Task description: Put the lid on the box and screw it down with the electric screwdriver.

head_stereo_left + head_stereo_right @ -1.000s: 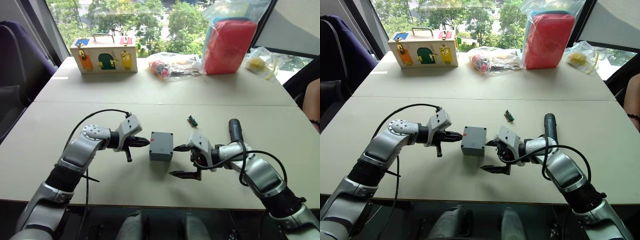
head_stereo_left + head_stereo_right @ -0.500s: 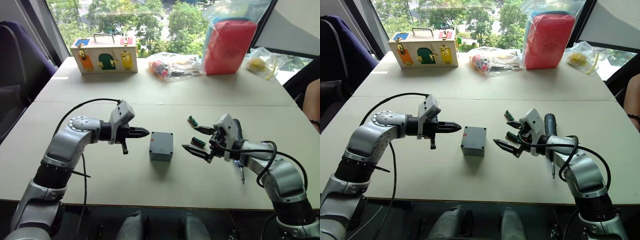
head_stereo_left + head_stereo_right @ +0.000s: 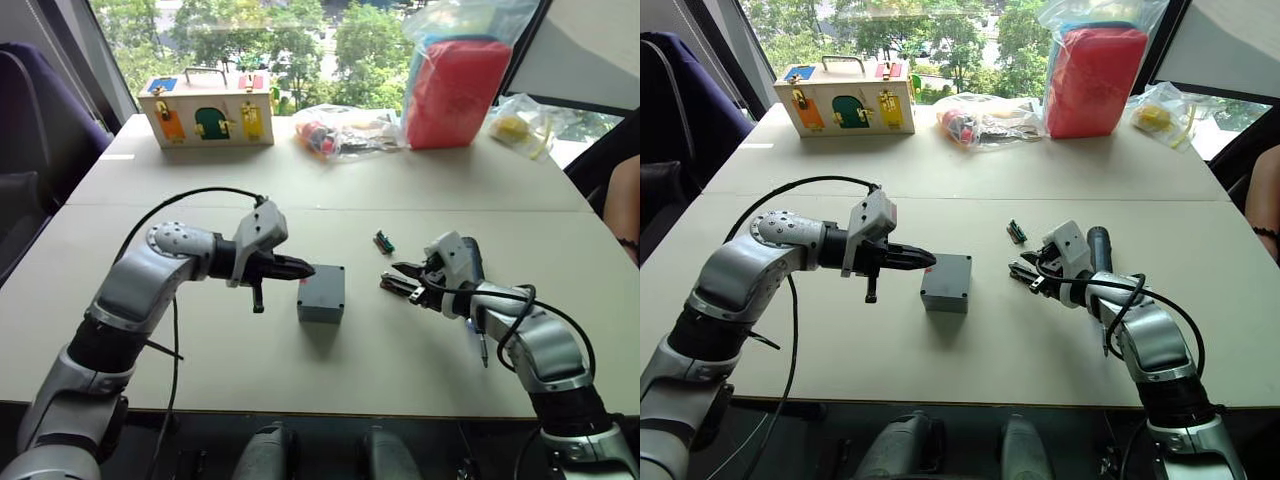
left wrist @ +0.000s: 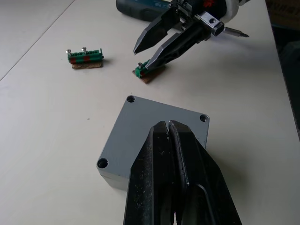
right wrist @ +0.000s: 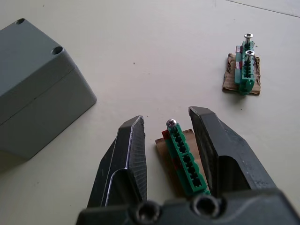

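box flanks: left gripper above | right gripper near | front table free

Bright daylight comes through the window behind the table, leaving the far tabletop pale with mild glare. Shadows under the box are soft. The head views are sharp; in the left wrist view the closest fingers blur slightly.

Left gripper has its fingers pinched together, tips above the box, which already has the lid on. Right gripper is slightly parted around a little green piece, with the electric screwdriver lying just behind it.
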`<act>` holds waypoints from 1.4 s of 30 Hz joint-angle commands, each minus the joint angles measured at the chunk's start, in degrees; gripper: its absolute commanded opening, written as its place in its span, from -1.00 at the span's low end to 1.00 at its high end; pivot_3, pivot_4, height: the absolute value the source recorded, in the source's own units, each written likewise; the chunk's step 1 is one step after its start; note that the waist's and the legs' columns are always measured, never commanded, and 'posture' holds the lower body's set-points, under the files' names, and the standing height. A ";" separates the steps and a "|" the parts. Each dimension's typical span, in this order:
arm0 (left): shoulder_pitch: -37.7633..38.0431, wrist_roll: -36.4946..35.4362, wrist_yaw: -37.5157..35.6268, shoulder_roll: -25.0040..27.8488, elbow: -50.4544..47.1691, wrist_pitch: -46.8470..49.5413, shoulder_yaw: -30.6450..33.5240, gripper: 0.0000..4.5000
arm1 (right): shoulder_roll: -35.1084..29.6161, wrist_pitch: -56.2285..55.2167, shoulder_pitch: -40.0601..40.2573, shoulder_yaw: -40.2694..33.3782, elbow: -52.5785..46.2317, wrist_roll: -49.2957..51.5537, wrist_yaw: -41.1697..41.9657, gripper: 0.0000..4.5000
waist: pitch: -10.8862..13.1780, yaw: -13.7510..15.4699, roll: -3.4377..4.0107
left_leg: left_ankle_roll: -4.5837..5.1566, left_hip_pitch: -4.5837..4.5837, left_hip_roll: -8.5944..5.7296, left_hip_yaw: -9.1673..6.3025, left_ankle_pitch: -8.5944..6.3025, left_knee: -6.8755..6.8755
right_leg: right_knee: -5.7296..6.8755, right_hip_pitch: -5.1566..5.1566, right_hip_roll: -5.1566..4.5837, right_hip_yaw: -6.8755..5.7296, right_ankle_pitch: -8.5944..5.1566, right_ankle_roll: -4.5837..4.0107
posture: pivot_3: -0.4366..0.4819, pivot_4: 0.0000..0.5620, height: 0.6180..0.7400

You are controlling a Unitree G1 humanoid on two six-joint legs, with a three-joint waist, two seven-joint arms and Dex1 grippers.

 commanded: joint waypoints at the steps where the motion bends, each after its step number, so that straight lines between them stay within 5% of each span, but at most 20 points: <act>1: -0.56 0.84 -0.02 0.72 -0.75 -1.71 0.10 -1.00 | 0.19 -1.33 -1.11 0.02 0.15 -0.62 -0.23 -0.31 | 0.00 0.00 0.00 | 0.00 0.00 0.00 0.00 0.00 0.00 | 0.00 0.00 0.00 0.00 0.00 0.00 | -0.05 -0.47 1.00; 14: 1.05 2.07 0.48 0.32 0.66 -3.61 -0.47 -1.00 | 1.31 -3.26 -2.21 0.72 2.79 -1.57 -0.50 -0.31 | 0.00 -0.06 0.00 | 0.00 0.00 0.00 0.00 0.00 0.00 | 0.00 0.00 0.03 0.01 0.00 0.00 | -0.05 -0.47 1.00; 19: 0.97 2.02 0.56 -0.04 0.95 -3.73 -0.23 -1.00 | 1.24 -4.09 -2.08 1.18 3.13 -2.52 -0.40 -0.94 | 0.00 -0.05 0.00 | 0.00 0.00 0.00 0.00 0.00 0.00 | 0.01 0.00 0.03 0.01 0.00 0.00 | -0.05 -0.47 1.00; 42: 0.94 1.50 0.98 -0.61 1.72 -3.55 0.64 -1.00 | 0.32 -0.28 -3.75 -1.79 -2.51 -0.62 -0.35 -0.94 | 0.00 -0.03 0.00 | 0.00 0.00 0.01 0.00 0.00 0.00 | 0.02 0.00 0.04 0.02 0.00 0.00 | -0.05 -0.47 1.00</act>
